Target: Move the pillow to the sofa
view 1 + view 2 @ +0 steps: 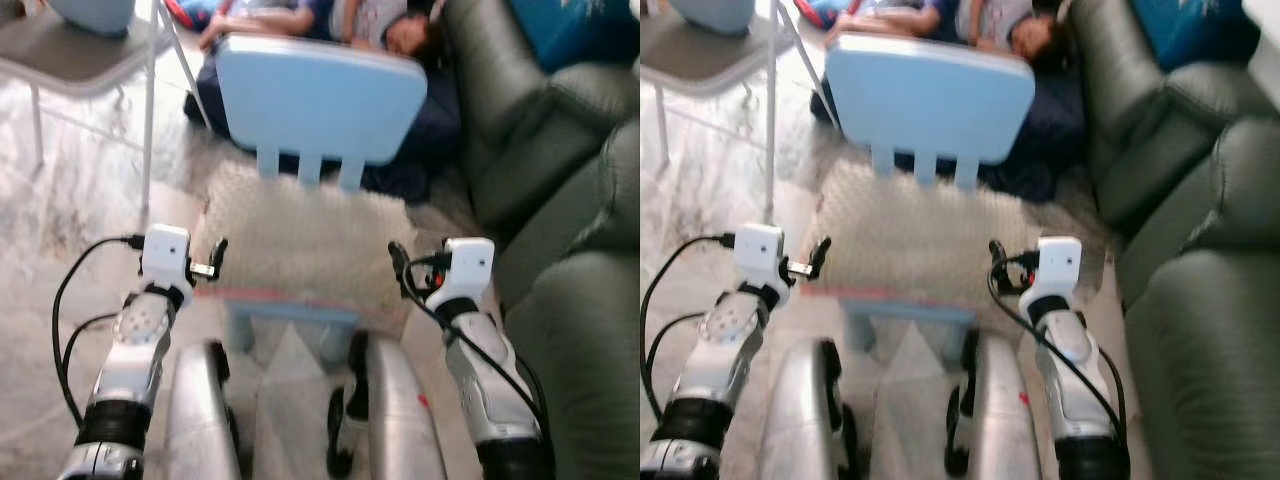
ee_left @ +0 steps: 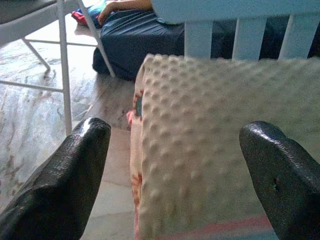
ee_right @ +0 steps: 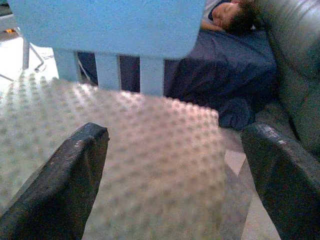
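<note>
**Pillow not yet lifted**

The pillow (image 1: 305, 240) lies on the seat of the small blue chair (image 1: 320, 95), so the whole move is ahead of me. My left pincer (image 1: 212, 262) and right pincer (image 1: 400, 265) flank its near corners, both spread wide, holding nothing. The sofa (image 1: 570, 200) waits to my right. My head views show a person (image 1: 330, 20) lying on a dark blue mattress behind the chair; my left wrist view shows the pillow's bumpy face and coloured side seam up close.
</note>
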You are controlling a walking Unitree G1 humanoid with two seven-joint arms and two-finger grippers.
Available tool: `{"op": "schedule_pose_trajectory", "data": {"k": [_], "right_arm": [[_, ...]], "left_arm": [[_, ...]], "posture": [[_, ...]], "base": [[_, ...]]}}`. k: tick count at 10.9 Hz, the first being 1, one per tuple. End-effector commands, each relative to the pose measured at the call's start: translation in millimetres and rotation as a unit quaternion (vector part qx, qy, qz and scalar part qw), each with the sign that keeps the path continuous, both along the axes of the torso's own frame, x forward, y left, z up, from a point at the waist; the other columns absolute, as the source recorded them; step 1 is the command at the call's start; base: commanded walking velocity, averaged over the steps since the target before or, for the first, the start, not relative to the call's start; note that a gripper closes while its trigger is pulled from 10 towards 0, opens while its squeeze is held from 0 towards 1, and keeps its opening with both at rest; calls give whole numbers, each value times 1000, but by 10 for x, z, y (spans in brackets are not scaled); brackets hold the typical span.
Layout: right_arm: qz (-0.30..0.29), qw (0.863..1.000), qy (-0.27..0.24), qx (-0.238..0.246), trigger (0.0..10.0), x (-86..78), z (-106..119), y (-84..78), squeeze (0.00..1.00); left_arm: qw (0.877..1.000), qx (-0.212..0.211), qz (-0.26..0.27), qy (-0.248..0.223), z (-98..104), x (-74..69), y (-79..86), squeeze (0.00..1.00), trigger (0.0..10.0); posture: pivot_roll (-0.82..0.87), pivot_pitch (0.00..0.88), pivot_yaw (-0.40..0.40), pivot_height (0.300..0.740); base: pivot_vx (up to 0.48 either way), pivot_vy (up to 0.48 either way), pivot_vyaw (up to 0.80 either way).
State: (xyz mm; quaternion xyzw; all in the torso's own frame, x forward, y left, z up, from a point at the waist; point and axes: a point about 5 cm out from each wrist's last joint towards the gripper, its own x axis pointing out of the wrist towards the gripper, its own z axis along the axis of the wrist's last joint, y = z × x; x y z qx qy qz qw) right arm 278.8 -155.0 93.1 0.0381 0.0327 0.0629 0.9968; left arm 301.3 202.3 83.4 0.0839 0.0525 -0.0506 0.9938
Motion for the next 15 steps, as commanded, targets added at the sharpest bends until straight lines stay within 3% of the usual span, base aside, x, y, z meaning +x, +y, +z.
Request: {"op": "schedule_pose_trajectory", "data": {"k": [1,4,5,6,7,8,10,13,15], "right_arm": [[-6,1000,6,3,10000,-21,-16,-42,0],[-1,1000,9,1,10000,-3,-9,-38,0],[0,1000,8,0,10000,-12,-9,-38,1000],[1,1000,13,-5,10000,-9,-12,-36,847],[5,1000,15,-2,10000,-13,-7,-31,443],[19,1000,13,1,10000,10,16,-5,0],[33,999,4,-4,10000,110,94,10,0],[52,998,-14,-23,10000,403,265,-33,0],[79,997,-3,-13,10000,612,279,39,0]], "left_arm": [[1000,4,3,2,0,-17,16,0,10000],[1000,-14,12,4,3,-39,39,0,10000],[999,-31,11,4,-1,-65,34,1000,10000],[1000,-13,23,6,-11,-84,69,1000,10000],[1000,-7,24,9,-15,-93,80,796,10000],[1000,-6,22,4,14,-83,112,0,10000],[999,0,44,-23,183,-6,210,0,10000],[997,-3,45,-64,543,191,191,0,10000],[998,-6,53,-44,524,353,173,0,10000]], "posture": [[-29,217,-86,481],[-27,233,-91,473],[-26,238,-95,473],[-27,249,-97,473],[-29,258,-97,473],[-31,275,-97,473],[-36,324,-95,473],[-28,391,-93,473],[-31,410,-90,473]], "base": [[0,0,0],[0,0,0],[0,0,0],[0,0,0],[0,0,0],[0,0,0],[0,0,0],[0,0,0],[0,0,0]]}}
